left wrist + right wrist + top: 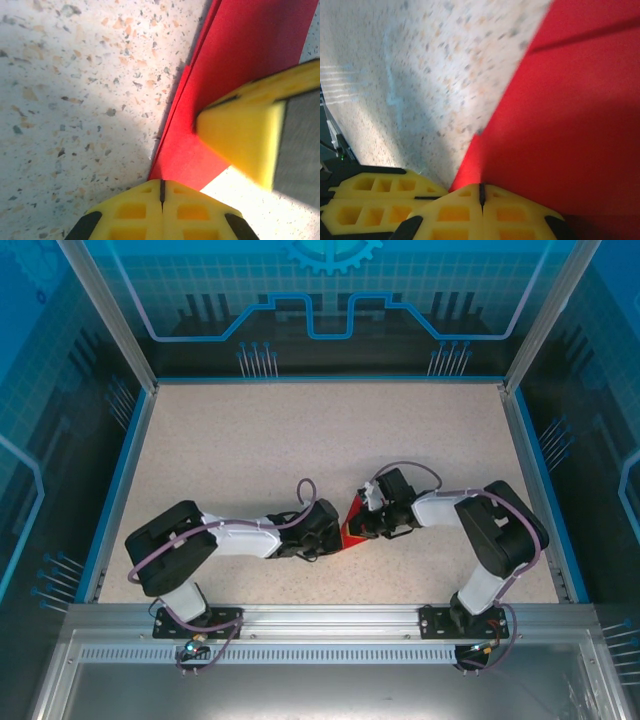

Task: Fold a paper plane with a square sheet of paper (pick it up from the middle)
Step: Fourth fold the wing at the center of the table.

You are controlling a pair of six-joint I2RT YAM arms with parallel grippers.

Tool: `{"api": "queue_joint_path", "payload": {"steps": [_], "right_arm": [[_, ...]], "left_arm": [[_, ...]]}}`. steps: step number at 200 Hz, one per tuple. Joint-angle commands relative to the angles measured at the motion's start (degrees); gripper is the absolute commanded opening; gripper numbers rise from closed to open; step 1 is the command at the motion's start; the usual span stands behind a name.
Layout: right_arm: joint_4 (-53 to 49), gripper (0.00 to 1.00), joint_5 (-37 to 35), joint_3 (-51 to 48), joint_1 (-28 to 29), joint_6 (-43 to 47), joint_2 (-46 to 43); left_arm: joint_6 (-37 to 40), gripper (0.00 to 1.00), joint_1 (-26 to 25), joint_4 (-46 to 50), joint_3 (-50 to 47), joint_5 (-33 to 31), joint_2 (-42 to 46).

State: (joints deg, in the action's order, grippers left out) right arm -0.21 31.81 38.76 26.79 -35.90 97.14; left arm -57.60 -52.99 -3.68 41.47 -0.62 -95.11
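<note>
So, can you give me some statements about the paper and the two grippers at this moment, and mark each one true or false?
1. The left gripper and the right gripper both have their fingers shut. True.
2. The red paper sits between the two grippers. True.
3. The paper is one flat sheet, not yet folded. False: the left wrist view shows layered, folded edges.
4. The paper lies at the far edge of the table. False: it is in the near half, close to the arms' bases.
</note>
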Motion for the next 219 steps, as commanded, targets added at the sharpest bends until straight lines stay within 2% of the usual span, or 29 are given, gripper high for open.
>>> {"api": "queue_joint_path", "payload": {"steps": [1,33,70,118,138,183,219], "right_arm": [[-2.5,0.01,-7.0,1.4,-6.3,2.2,2.0],[-3.1,0.02,-8.7,3.1,-12.7,2.4,3.0],[-4.7,0.02,-11.9,5.2,-17.3,1.4,2.3],[-9.4,0.04,-12.9,9.0,-18.8,0.5,-0.5],[-11.6,0.11,-11.8,9.0,-18.8,-0.1,-3.0],[-10.2,0.44,-5.1,1.0,-18.5,-5.5,-11.3],[-6.6,0.56,-1.8,-5.9,-16.2,-11.5,-18.1]], "left_arm": [[-1.8,0.00,0.2,9.5,-3.1,-1.3,0.6],[-1.9,0.00,0.2,10.3,-3.2,-1.1,0.7],[-1.5,0.00,0.1,11.1,-2.4,-1.0,0.3],[0.5,0.00,0.2,10.6,0.2,-0.1,0.2],[2.9,0.00,0.2,11.2,3.0,0.2,1.0],[7.1,0.30,0.7,14.8,10.1,-3.3,5.1],[7.5,0.59,2.7,18.0,11.4,-10.0,7.8]]}}
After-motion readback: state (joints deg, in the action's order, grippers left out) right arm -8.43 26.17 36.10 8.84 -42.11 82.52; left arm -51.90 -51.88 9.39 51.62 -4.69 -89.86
